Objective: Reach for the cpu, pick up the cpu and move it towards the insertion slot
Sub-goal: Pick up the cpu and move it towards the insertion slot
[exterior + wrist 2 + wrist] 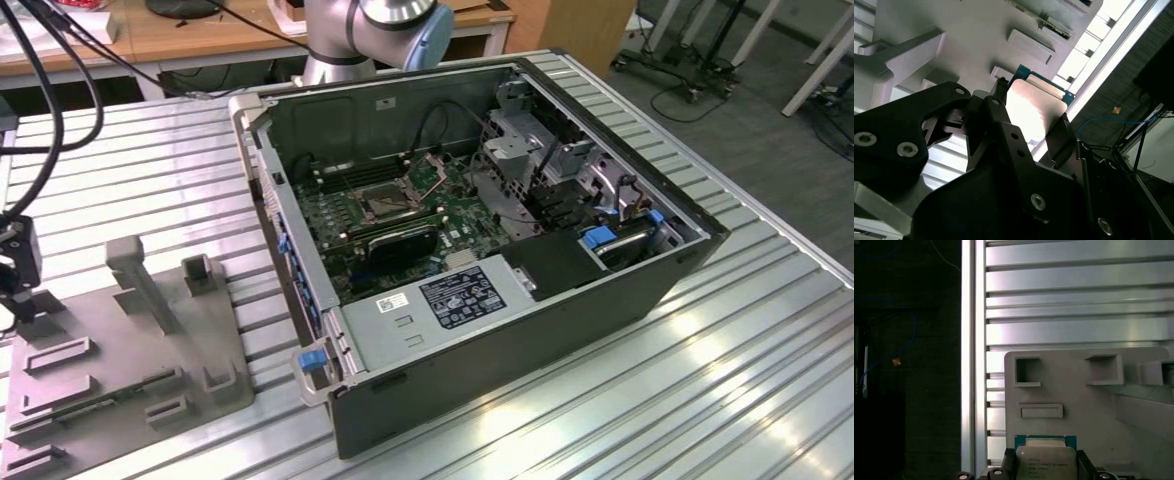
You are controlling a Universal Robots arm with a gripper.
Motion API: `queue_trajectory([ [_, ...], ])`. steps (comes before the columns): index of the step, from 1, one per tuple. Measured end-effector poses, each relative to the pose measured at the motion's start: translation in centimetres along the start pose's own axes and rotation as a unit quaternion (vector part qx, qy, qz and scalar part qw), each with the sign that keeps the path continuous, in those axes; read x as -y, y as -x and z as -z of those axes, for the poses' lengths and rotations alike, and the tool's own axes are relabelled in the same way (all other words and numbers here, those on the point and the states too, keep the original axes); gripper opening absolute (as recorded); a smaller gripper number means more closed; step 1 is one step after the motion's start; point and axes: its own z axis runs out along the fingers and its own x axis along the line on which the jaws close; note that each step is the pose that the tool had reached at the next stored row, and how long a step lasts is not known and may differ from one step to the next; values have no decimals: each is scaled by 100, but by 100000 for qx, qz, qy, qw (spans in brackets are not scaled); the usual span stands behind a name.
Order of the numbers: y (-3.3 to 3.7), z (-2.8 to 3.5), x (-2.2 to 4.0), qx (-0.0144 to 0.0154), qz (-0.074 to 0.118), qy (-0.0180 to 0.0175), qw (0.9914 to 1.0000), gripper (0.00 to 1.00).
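One cpu: flat square chip, pale metal lid on a green-edged board.

Location: between the fingers of the hand, over the grey tray at the exterior view's left. It is well apart from the slot inside the open case.

Hand state: pressed in on two opposite edges of the cpu, with the lid left bare, as seen in both wrist views. Whether the chip rests in its recess or hangs clear of the tray cannot be told.

Handling, by judgement:
- Light and stiff, with no give under a grip.
- The smooth lid and thin edges are probably slippery, so an off-centre pinch leaves little margin.
- The underside contacts are likely fragile; touch belongs on the rim alone.
- Best hold is mid-length of opposing sides, with the chip level and the corners free.
- The slot frame looks barely larger than the chip, so any tilt in the grip matters.

One worktop: ribbed metal, carrying tray and case.
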Motion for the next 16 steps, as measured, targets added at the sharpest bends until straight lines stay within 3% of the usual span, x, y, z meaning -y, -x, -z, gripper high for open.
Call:
queue_trajectory([
  [16,1,60,-2,1,3,-7,100000,55],
])
